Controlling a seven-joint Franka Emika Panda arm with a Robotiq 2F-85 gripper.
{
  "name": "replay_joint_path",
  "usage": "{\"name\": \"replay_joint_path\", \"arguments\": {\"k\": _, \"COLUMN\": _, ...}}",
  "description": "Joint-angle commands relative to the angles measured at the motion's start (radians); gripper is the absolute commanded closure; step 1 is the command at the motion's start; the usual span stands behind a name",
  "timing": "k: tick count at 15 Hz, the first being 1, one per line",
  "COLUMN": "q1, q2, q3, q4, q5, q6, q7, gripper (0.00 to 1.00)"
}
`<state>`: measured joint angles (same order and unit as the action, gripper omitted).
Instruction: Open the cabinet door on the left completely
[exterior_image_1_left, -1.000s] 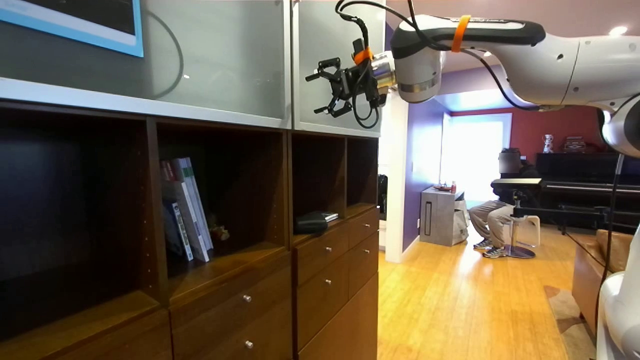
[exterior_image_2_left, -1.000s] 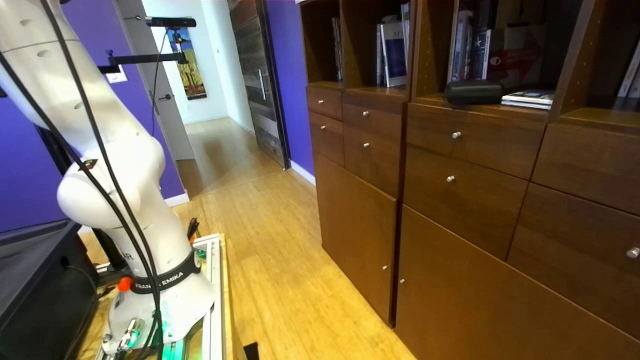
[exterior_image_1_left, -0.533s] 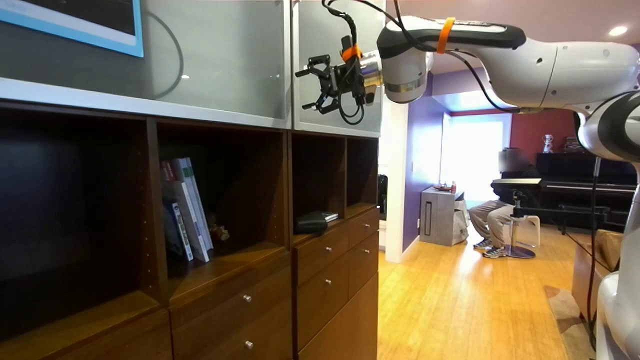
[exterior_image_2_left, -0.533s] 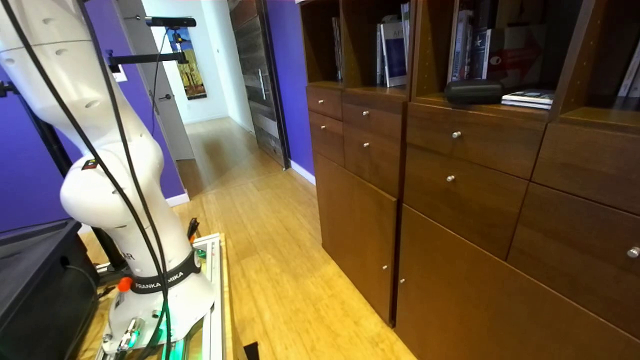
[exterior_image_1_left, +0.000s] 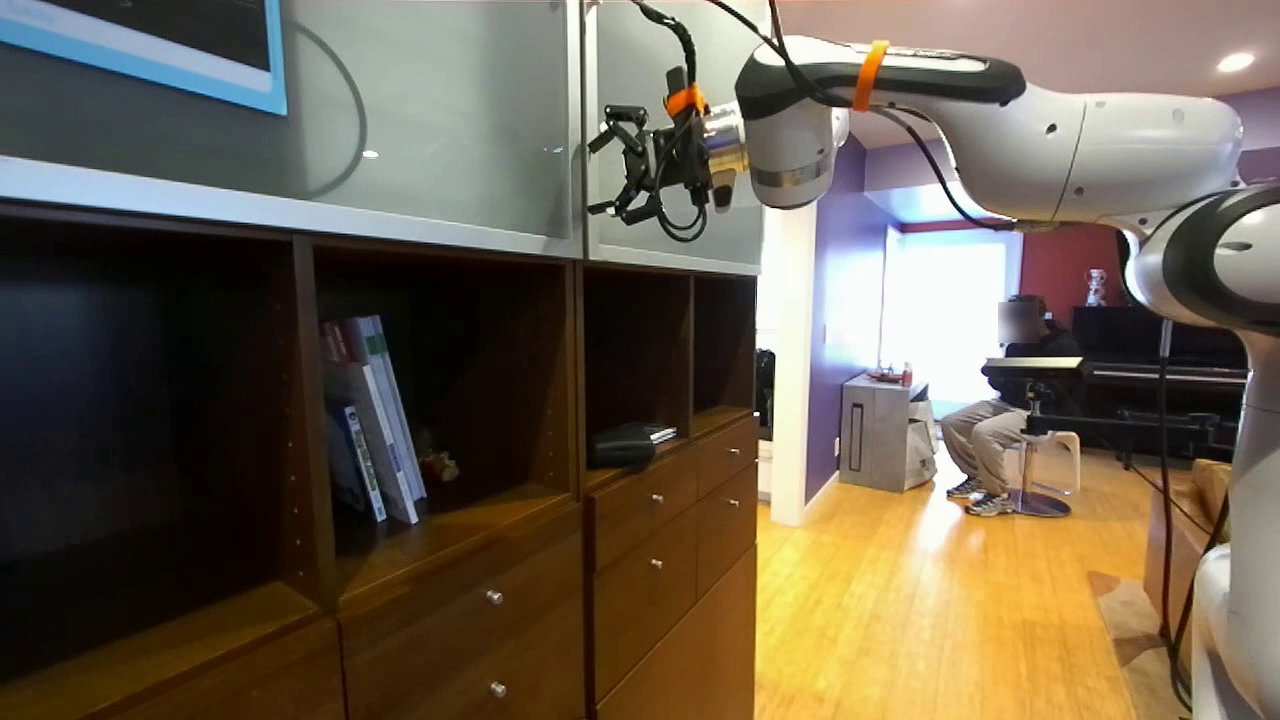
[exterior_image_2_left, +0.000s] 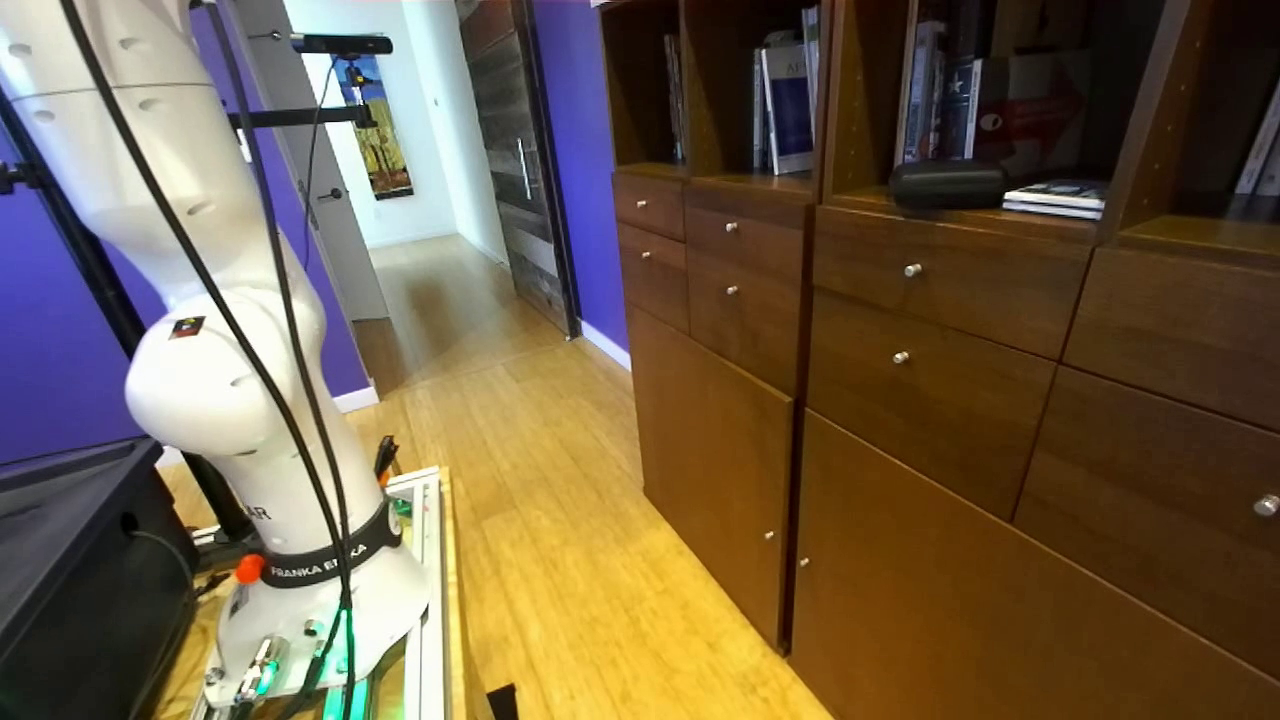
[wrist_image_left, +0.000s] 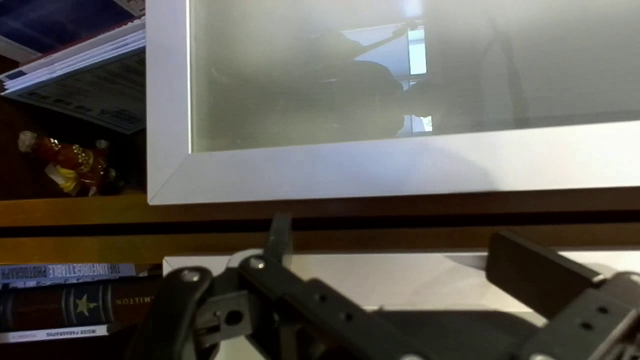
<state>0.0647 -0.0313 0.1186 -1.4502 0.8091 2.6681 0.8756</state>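
Observation:
The cabinet door (exterior_image_1_left: 450, 120) is a wide frosted-glass panel with a silver frame, flush on the dark brown cabinet (exterior_image_1_left: 540, 590). It fills the top of the wrist view (wrist_image_left: 310, 100). The narrower glass panel (exterior_image_1_left: 630, 60) is beside it and shows as the lower frame (wrist_image_left: 375, 280) in the wrist view. My gripper (exterior_image_1_left: 600, 175) is open and empty, fingers pointing at the cabinet near the seam between the two panels. In the wrist view the fingertips (wrist_image_left: 397, 247) are apart, in front of the dark wood gap and the narrow panel's frame. Whether they touch anything cannot be told.
Open cubbies with leaning books (exterior_image_1_left: 375, 420) and a small figurine (wrist_image_left: 75, 162) are below the panels. A black case (exterior_image_2_left: 947, 185) lies on a shelf. Drawers with small knobs (exterior_image_2_left: 912, 270) are underneath. A person (exterior_image_1_left: 1000, 410) sits far back. Cables hang along the arm.
My gripper and arm have moved left toward the panel seam in an exterior view, the gripper staying open. The cabinet door has not moved.

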Motion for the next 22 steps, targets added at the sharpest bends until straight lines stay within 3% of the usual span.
{"name": "replay_joint_path", "arguments": {"k": 1, "q1": 0.023, "q2": 0.054, "q3": 0.003, "q4": 0.078, "q5": -0.029, "q6": 0.001, "q7": 0.044, "gripper": 0.00}}
{"name": "replay_joint_path", "arguments": {"k": 10, "q1": 0.035, "q2": 0.084, "q3": 0.005, "q4": 0.121, "q5": -0.075, "q6": -0.056, "q7": 0.032, "gripper": 0.00}}
{"name": "replay_joint_path", "arguments": {"k": 22, "q1": -0.016, "q2": 0.054, "q3": 0.003, "q4": 0.157, "q5": 0.120, "q6": -0.368, "q7": -0.251, "gripper": 0.00}}
